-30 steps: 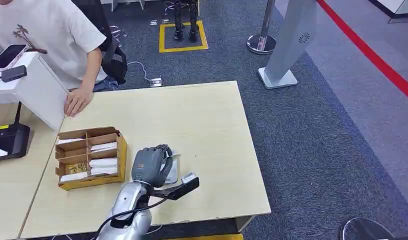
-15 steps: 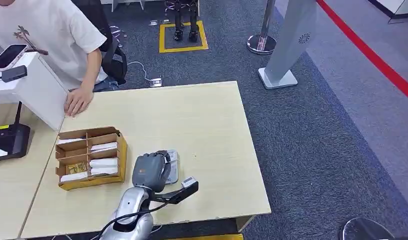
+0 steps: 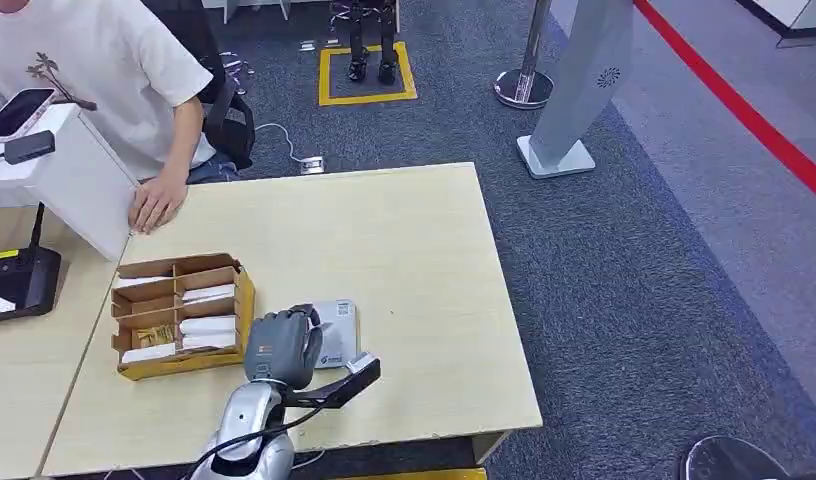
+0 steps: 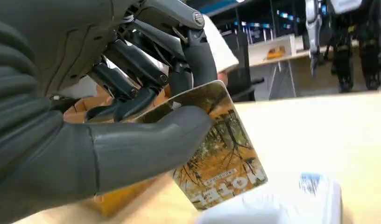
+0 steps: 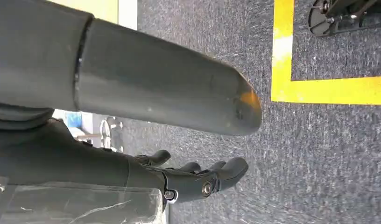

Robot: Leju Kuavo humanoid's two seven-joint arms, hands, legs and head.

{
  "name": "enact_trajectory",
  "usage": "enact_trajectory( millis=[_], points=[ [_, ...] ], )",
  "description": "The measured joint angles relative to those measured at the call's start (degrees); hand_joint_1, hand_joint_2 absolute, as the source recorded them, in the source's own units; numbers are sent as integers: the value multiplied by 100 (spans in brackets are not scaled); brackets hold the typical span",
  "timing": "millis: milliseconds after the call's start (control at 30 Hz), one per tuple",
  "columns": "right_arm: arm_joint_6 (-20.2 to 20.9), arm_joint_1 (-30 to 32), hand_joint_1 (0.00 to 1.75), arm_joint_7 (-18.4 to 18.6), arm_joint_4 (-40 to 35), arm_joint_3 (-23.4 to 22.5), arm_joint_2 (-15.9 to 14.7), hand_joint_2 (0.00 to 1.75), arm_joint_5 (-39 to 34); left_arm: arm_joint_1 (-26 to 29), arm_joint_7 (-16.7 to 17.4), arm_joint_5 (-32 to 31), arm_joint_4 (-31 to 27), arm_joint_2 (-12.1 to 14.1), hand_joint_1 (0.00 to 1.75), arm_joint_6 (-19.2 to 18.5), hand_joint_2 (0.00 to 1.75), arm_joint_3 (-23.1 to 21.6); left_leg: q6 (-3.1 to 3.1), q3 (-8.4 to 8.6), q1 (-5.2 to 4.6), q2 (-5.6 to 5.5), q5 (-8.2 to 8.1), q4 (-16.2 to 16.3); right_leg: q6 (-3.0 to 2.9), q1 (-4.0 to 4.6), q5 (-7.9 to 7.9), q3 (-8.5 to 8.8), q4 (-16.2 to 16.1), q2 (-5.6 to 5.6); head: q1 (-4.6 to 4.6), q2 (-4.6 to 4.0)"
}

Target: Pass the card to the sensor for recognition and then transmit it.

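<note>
At the far left a person (image 3: 104, 80) is resting a hand on the surface (image 3: 414, 240). Nearer, a cardboard box (image 3: 179, 315) of cards is sitting just left of the left hand (image 3: 281, 347), which is pinching the card (image 4: 221, 149) right beside the white sensor (image 3: 336, 332). Scanning looks underway; handing over is remaining. The right hand (image 5: 198, 179) is hanging with fingers loosely apart, holding nothing.

Orange-and-brown tree print on the card (image 4: 220, 154), pale wood desk (image 3: 404, 240), tan cardboard box (image 3: 181, 315), white sensor (image 3: 336, 332), grey carpet (image 3: 624, 280).
</note>
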Motion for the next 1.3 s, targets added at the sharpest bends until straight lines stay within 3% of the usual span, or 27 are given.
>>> enact_trajectory(
  millis=[267, 633, 833, 1067, 1300],
  points=[
    [131, 0, 0, 0, -2, 0, 2, 0, 319, -407, -328, 22, -729, 57, 175, -2, 175, 685, -1, 0, 1, 0, 2, 0, 0, 1, 0, -1, 2, 0, 0, 0],
    [238, -1, 0, 9, -2, 0, 7, 0, 640, -1547, -503, 50, -1287, 262, 175, -122, 175, 1727, -3, 0, 1, 0, 3, 0, -1, 1, 0, -1, 3, 0, 0, 0],
    [249, -4, 0, -7, -4, 0, 7, 0, 697, -2195, -223, 7, -1228, 728, 175, -297, 175, 2072, -4, 0, 2, 1, 4, 0, -1, 2, 0, -3, 4, 3, 0, 0],
    [242, -4, 0, -4, -7, 0, 7, 0, 603, -2487, 35, 4, -874, 1250, 175, -411, 175, 2113, -4, 0, 2, 1, 4, 0, -1, 2, 0, -2, 5, 3, 0, 0],
    [242, -5, 0, -2, -9, 0, 7, 0, 548, -2497, 66, 4, -666, 1471, 175, -411, 175, 2127, -4, -1, 2, 1, 3, 0, -1, 2, 0, -3, 4, 4, 2, 0]
  ],
)
